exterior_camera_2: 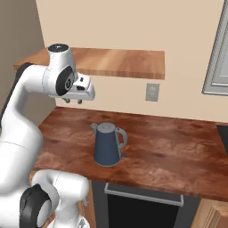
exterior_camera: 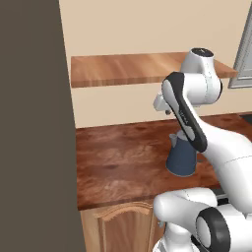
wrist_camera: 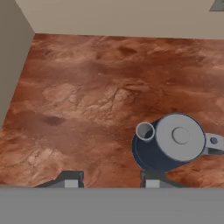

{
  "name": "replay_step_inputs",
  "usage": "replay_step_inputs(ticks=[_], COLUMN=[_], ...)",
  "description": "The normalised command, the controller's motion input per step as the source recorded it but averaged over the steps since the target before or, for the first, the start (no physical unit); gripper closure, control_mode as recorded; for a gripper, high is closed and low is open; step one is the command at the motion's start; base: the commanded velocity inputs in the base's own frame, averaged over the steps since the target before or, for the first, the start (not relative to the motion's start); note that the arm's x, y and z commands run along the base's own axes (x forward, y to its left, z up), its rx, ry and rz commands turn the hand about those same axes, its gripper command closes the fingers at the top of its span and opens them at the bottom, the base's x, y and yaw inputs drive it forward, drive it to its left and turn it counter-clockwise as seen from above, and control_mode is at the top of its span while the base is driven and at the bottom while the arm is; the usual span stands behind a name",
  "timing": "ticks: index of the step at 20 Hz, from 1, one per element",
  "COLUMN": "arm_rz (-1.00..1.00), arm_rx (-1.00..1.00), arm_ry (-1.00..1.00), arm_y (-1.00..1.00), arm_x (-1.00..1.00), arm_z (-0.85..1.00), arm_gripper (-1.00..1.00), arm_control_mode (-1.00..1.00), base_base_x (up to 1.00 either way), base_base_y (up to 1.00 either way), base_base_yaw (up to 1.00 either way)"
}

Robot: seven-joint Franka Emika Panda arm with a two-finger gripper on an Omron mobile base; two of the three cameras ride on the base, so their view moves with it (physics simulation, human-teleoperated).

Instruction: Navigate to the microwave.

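The microwave is out of view. My gripper [exterior_camera_2: 73, 101] hangs open over the left part of a reddish wooden counter [exterior_camera_2: 178, 153], with nothing between its fingers. In the hand view the gripper [wrist_camera: 111, 180] looks straight down at the counter [wrist_camera: 87, 87], its two tips spread wide. A dark blue kettle [wrist_camera: 170, 142] with a grey lid stands just right of the right fingertip, apart from it.
The blue kettle [exterior_camera_2: 107, 144] [exterior_camera: 181, 157] stands mid-counter. A wooden shelf [exterior_camera: 123, 66] runs along the beige wall above it. A tall dark cabinet side [exterior_camera: 34, 123] closes off the left. A wall outlet [exterior_camera_2: 152, 92], a grey frame [exterior_camera_2: 218, 58] and a dark appliance front [exterior_camera_2: 142, 209] lie to the right.
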Motion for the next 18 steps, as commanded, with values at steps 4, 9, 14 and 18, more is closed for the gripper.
replay_step_inputs(ticks=[4, 9, 14, 18], arm_rz=[0.0, -0.03, -0.03, 0.0], arm_rx=[0.0, 0.0, 0.0, 0.0], arm_ry=[0.0, -0.08, -0.11, 0.0], arm_y=[0.0, -0.02, -0.03, -0.28], arm_x=[-0.52, -1.0, -0.93, -0.31], arm_z=[0.0, 0.0, 0.0, -0.03], arm_gripper=[-1.0, -1.0, -1.0, -1.0], arm_control_mode=[-1.0, -1.0, -1.0, -1.0], base_base_x=[0.0, 0.0, 0.0, 0.0], base_base_y=[0.0, 0.0, 0.0, 0.0], base_base_yaw=[0.0, 0.0, 0.0, 0.0])
